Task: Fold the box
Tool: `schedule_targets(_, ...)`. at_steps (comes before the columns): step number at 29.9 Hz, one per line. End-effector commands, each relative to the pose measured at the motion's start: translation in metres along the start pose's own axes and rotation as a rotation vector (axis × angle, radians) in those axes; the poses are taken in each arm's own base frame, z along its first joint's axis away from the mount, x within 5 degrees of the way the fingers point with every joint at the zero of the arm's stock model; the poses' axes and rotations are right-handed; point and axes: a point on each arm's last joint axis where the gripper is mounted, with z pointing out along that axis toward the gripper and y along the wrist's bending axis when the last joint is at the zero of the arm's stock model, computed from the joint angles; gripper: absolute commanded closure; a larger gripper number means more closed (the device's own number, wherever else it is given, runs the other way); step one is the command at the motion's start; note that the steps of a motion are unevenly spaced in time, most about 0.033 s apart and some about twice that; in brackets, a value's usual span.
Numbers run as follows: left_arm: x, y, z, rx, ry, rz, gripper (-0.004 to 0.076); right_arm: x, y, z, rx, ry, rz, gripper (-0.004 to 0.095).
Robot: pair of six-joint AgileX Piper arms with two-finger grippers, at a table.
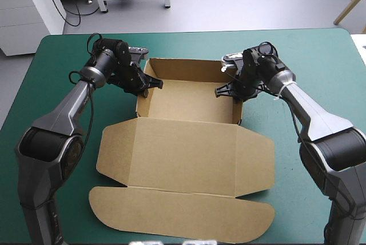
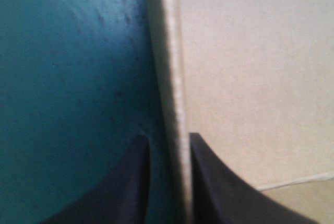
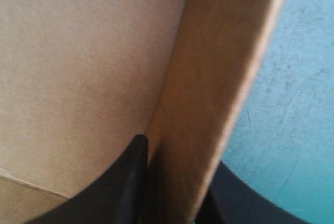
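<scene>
The brown box [image 1: 189,142] lies in the middle of the teal-green table as an open tray with its walls raised at the far end. Its lid [image 1: 183,211] lies flat toward the near edge. My left gripper [image 1: 147,87] is opening around the tray's left wall; in the left wrist view that wall's edge [image 2: 175,104] runs between the black fingers [image 2: 209,182]. My right gripper [image 1: 229,89] is opening around the right wall. In the right wrist view the wall [image 3: 219,88] stands between its fingers [image 3: 125,182], one inside the tray and one outside.
Bare teal-green cover [image 1: 309,56] surrounds the box on all sides. The lid's side flaps [image 1: 111,151] spread flat to the left and right. The tray's far wall [image 1: 186,67] stands upright between the two grippers.
</scene>
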Motion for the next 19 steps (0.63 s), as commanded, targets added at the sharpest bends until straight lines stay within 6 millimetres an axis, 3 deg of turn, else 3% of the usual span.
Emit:
schedule_targets(1,0.001,0.013,-0.038,-0.112,-0.062,0.052,0.0398,0.0,-0.022,-0.031,0.154,-0.044,-0.039,0.0479)
schedule_targets(4,0.0,0.013,-0.038,-0.112,-0.066,0.052,0.0245,-0.002,-0.022,-0.032,0.152,-0.061,-0.027,0.0375)
schedule_targets(6,0.0,0.013,-0.038,-0.108,-0.066,0.051,0.0199,-0.004,-0.022,-0.036,0.151,-0.077,-0.026,0.0344)
schedule_targets(11,-0.003,0.01,-0.046,-0.086,-0.087,0.047,0.0195,-0.013,-0.02,-0.055,0.141,-0.141,-0.017,0.0345)
schedule_targets(19,-0.016,-0.003,-0.089,0.008,-0.224,0.042,0.0195,-0.025,-0.014,-0.084,0.067,-0.243,0.013,0.0345)
